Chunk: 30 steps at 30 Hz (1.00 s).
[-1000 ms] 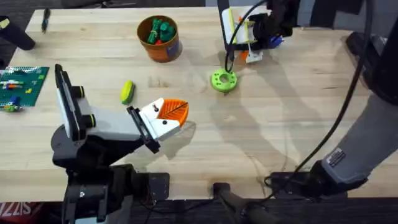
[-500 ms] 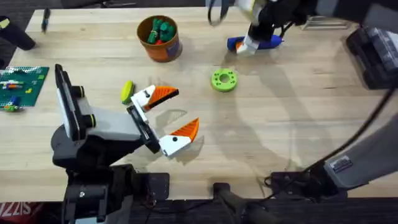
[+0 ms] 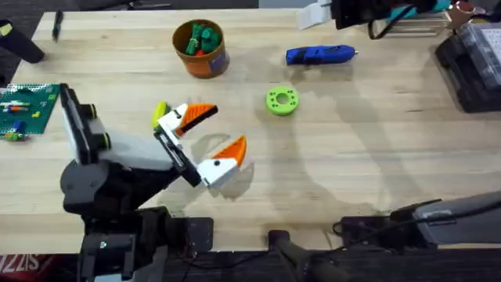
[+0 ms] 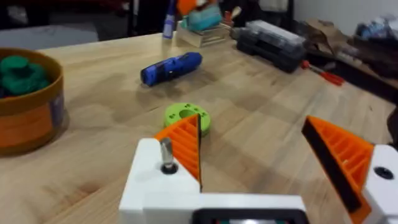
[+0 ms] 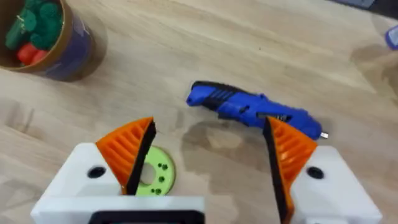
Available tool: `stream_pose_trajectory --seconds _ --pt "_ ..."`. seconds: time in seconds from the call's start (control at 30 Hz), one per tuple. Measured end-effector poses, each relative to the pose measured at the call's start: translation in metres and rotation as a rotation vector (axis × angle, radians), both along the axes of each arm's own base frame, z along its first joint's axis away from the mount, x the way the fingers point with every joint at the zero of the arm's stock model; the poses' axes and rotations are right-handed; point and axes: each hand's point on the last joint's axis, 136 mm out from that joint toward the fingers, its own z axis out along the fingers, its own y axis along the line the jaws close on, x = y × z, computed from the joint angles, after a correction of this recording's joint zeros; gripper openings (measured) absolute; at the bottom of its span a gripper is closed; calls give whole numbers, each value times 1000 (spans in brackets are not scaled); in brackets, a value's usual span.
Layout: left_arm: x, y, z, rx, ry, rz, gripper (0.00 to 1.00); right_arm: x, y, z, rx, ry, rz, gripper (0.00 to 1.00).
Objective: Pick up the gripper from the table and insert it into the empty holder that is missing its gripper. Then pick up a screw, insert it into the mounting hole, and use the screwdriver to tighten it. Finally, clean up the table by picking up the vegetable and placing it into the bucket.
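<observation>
My left gripper (image 3: pixel 227 127) (image 4: pixel 252 121) stands open low over the table's middle, nothing between its white fingers. Its far finger is the white holder (image 4: pixel 155 180), with the orange gripper (image 4: pixel 185 142) seated in it and a screw (image 4: pixel 166 152) standing up in its hole. The yellow vegetable (image 3: pixel 160 113) lies just beyond that finger, partly hidden. The blue screwdriver (image 3: pixel 319 54) (image 5: pixel 249 107) lies loose on the table. Above it hangs my right gripper (image 3: pixel 325 13) (image 5: pixel 208 127), open. The orange bucket (image 3: pixel 201 48) (image 4: pixel 28 102) holds green and red pieces.
A lime-green disc (image 3: pixel 282 101) (image 5: pixel 152 174) lies between the grippers. A green brick plate (image 3: pixel 27 106) sits at the left edge and a black pen (image 3: pixel 56 23) at the far left. Dark cases (image 3: pixel 470 55) and a wooden rack crowd the far right corner.
My left gripper has opened and shifted slightly left. The right gripper laid the screwdriver on the table, let go, and pulled back toward the far edge.
</observation>
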Motion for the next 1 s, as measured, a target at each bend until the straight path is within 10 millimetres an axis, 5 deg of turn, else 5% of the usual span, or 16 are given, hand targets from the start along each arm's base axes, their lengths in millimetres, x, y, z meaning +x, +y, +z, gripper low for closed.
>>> stream_pose_trajectory --seconds 0.2,0.57,0.83,1.0 --pt "4 16 45 -58 52 154 985 -21 -5 9 44 56 -63 993" --pt "-23 63 117 44 372 513 985 -55 -13 25 54 103 -91 994" --pt "-10 102 100 297 960 669 985 -65 -15 33 55 100 -91 995" --pt "35 139 83 493 1171 783 985 -66 -15 32 53 107 -91 994"
